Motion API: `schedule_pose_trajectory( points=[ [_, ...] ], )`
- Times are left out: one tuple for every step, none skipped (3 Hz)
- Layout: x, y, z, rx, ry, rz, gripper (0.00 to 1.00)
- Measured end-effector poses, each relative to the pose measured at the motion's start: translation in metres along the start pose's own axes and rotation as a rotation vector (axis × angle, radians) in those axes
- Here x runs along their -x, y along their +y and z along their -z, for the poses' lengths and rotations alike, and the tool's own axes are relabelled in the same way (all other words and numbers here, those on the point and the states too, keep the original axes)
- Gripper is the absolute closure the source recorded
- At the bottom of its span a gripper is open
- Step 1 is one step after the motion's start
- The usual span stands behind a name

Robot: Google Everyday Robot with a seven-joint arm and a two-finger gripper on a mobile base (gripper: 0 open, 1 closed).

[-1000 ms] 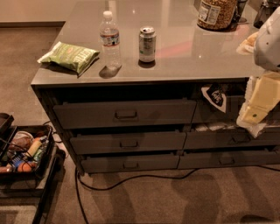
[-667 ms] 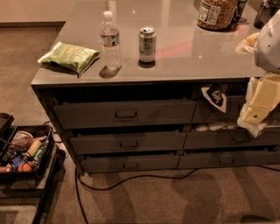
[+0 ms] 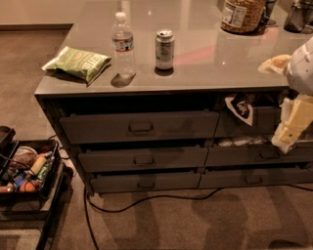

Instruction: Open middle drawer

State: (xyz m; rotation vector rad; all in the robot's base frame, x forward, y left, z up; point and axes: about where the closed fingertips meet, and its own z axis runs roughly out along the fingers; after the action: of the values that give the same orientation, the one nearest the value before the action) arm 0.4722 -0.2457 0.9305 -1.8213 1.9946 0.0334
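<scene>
The middle drawer (image 3: 112,160) is the dark grey front in the left column of the cabinet, between a taller top drawer (image 3: 98,128) and a slimmer bottom drawer (image 3: 117,182). Its small rectangular pull handle (image 3: 144,159) sits at the centre. No inner floor shows. My gripper (image 3: 289,131), pale yellow below a white arm, hangs at the right edge of the view in front of the right column of drawers, well to the right of the handle.
On the grey countertop (image 3: 205,63) stand a water bottle (image 3: 123,44), a can (image 3: 165,49), a green snack bag (image 3: 78,62) and a jar (image 3: 241,13). A black cart with clutter (image 3: 24,171) stands on the left. A cable (image 3: 146,199) lies on the carpet.
</scene>
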Motion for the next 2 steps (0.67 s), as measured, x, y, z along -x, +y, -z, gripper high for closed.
schedule_pose_trajectory(
  points=[
    [-0.0223, 0.0043, -0.0266, 0.097, 0.04, 0.017, 0.0],
    [-0.0223, 0.0043, -0.0266, 0.097, 0.04, 0.017, 0.0]
  ],
)
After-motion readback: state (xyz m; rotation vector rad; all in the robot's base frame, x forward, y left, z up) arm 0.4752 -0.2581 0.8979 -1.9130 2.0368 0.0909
